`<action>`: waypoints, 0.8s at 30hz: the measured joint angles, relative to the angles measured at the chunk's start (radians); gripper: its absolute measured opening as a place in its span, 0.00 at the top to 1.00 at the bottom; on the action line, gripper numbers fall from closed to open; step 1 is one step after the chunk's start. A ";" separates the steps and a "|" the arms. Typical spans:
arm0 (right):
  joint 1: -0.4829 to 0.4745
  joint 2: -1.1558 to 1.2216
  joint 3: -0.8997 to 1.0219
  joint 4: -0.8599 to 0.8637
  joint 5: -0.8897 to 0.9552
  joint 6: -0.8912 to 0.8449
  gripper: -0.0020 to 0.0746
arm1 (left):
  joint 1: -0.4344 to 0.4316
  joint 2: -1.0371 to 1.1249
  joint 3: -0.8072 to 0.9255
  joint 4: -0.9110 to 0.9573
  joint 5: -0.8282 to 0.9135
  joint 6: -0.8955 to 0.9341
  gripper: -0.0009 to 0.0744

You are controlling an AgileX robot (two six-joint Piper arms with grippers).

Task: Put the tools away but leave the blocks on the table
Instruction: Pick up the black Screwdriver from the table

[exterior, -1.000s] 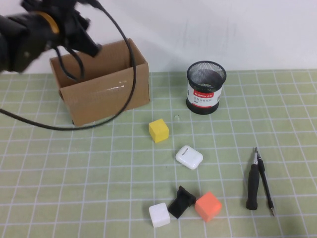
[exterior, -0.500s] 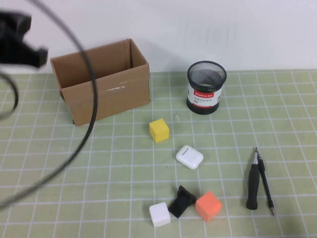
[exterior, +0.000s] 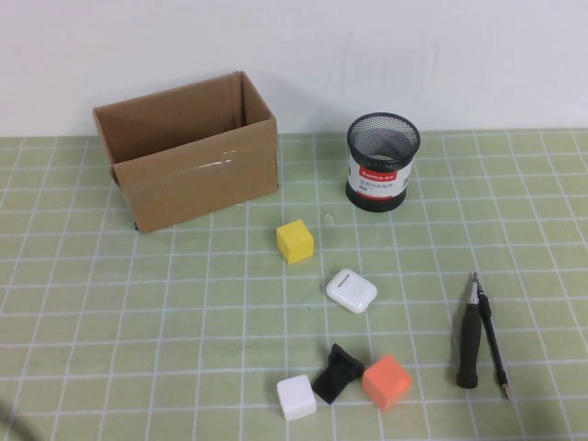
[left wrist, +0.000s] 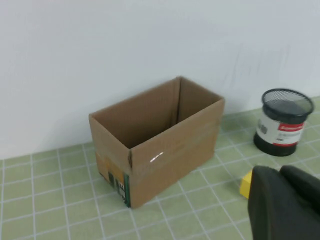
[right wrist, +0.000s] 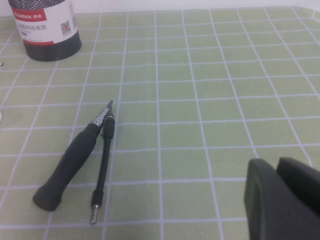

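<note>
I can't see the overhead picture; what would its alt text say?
A black-handled screwdriver and a thin pen-like tool lie side by side on a green gridded table. Yellow, white and orange blocks sit mid-table, with a cardboard box and mesh cup behind. No gripper shows.

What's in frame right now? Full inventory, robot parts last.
cardboard box: 1, brown, open, far left of table
mesh pen cup: 1, black, far centre-right
yellow block: 1, centre
white case: 1, glossy, centre
white block: 1, near edge
black angular object: 1, between white and orange blocks
orange block: 1, near edge
screwdriver: 1, black handle, right
thin pointed tool: 1, dark, beside screwdriver
table: 1, pale green grid
left tool: shut, held high
right tool: shut, near screwdriver
</note>
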 joint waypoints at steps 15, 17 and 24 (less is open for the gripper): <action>0.000 0.000 0.000 0.000 0.000 0.000 0.98 | 0.000 -0.278 0.035 -0.092 0.457 0.000 0.99; 0.000 0.000 0.000 0.000 0.000 0.000 0.98 | 0.000 -0.278 0.035 -0.092 0.486 0.000 0.99; 0.000 0.000 0.000 0.000 0.000 0.000 0.98 | -0.002 -0.278 0.045 -0.086 0.503 0.000 0.99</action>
